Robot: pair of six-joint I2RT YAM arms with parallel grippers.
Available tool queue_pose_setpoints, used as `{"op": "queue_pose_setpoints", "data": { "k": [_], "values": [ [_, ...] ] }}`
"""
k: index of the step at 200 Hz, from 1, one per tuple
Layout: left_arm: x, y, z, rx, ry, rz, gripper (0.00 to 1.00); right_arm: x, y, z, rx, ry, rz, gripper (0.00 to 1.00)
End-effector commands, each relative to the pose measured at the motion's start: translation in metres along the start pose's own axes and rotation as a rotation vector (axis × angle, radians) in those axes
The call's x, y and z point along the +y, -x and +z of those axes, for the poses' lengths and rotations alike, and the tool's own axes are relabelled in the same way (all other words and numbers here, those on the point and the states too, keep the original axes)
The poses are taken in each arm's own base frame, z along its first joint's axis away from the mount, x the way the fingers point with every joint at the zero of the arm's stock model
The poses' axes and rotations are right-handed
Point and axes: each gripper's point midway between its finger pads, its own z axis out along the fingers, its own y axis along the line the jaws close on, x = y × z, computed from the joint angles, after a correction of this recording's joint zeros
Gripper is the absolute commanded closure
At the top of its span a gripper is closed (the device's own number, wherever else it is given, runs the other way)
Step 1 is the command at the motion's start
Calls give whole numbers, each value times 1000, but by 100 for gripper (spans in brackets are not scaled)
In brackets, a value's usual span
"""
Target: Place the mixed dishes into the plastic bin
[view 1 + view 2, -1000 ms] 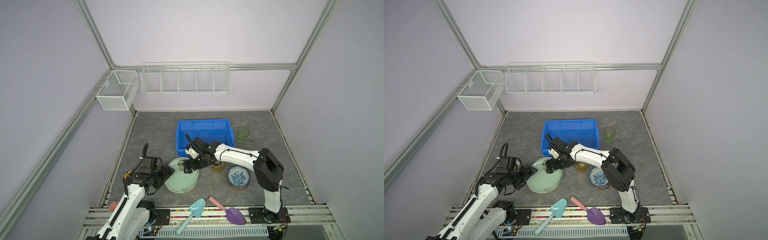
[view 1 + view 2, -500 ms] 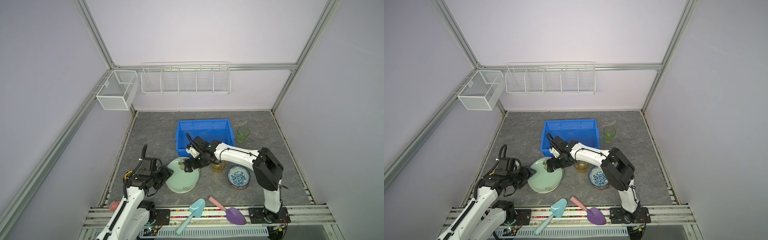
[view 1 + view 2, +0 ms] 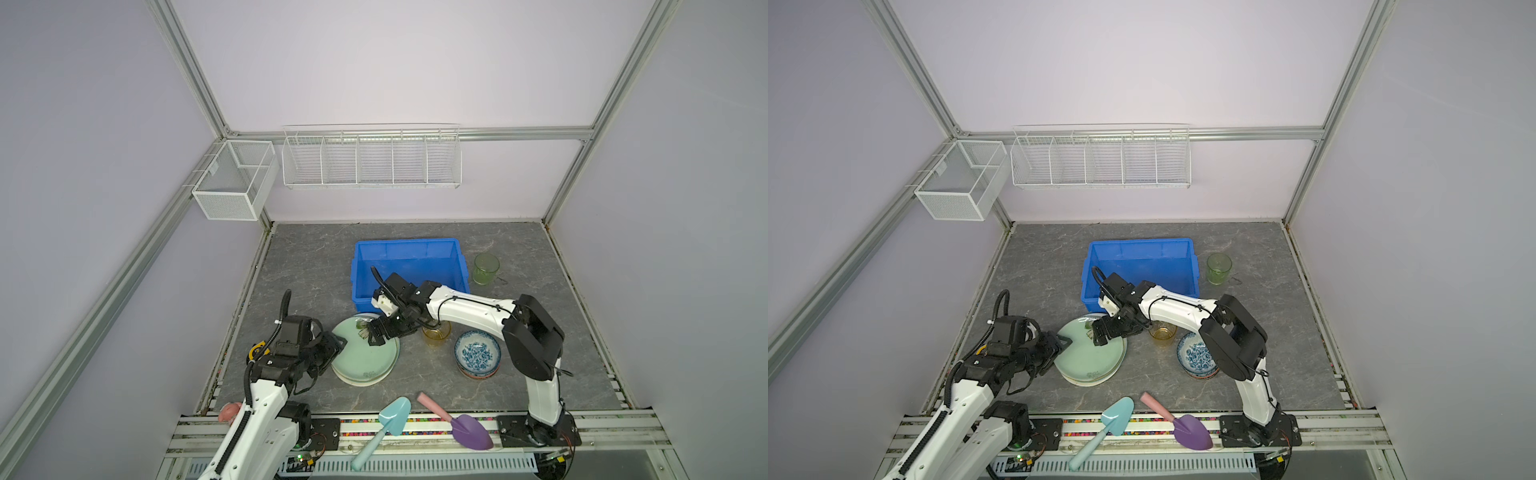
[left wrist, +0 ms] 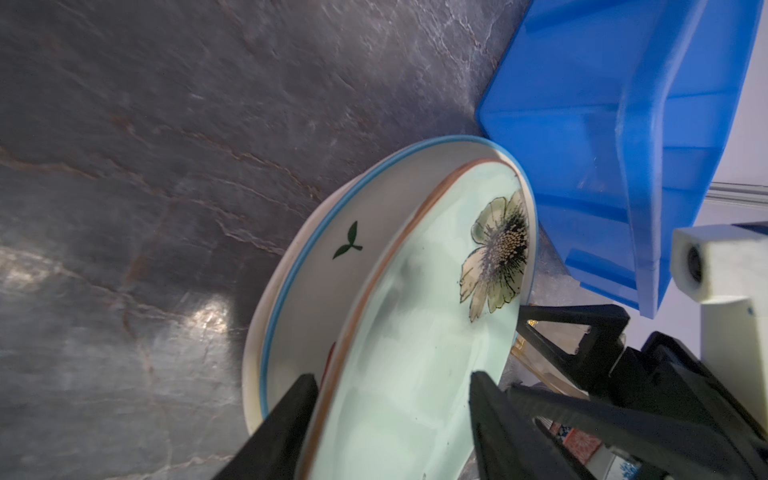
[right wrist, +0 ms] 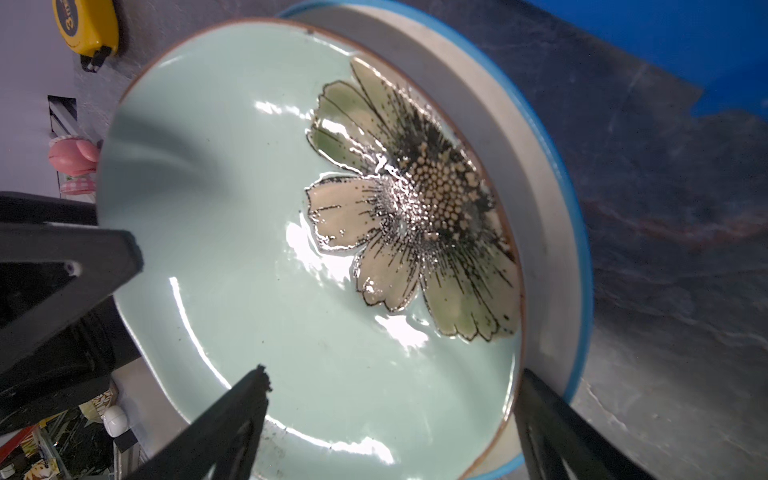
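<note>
The left fingers (image 4: 286,419) straddled the green plate's (image 4: 415,353) rim, already gripping it; the right fingers (image 5: 232,424) gripped its far edge. It was being raised off a white plate (image 4: 307,266) just beside the bin (image 3: 407,254). Lifting seemed the step; next needed a further lift and a carry over the wall.
</note>
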Motion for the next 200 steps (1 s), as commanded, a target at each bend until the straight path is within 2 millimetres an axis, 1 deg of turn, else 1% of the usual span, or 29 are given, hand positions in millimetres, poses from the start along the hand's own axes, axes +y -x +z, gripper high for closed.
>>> {"op": "queue_pose_setpoints", "data": {
  "k": [1,13,42,72,99,119,159,171,181,200],
  "values": [
    [-27,3,-3,-1,-122,21,47,37,6,-2,-5,130,-54,7],
    [-26,2,-3,0,-119,21,51,36,6,-2,-4,130,-53,7],
    [-25,2,-3,-1,-117,19,57,37,7,-4,-6,126,-57,7],
    [-26,2,-6,-6,-110,30,62,36,8,-6,-7,116,-60,7],
    [-25,2,-8,-6,-104,36,70,37,10,-8,-10,116,-62,7],
    [-25,1,-9,-6,-102,33,80,36,10,-8,-12,115,-63,7],
    [-24,0,-12,-10,-95,36,85,34,11,-8,-12,113,-59,7],
    [-23,0,-15,-14,-89,42,92,35,11,-10,-16,115,-60,7],
    [-22,-1,-18,-17,-80,50,100,36,12,-12,-18,117,-62,7],
    [-19,0,-24,-29,-58,66,100,39,14,-17,-28,120,-66,7]
  ]
}}
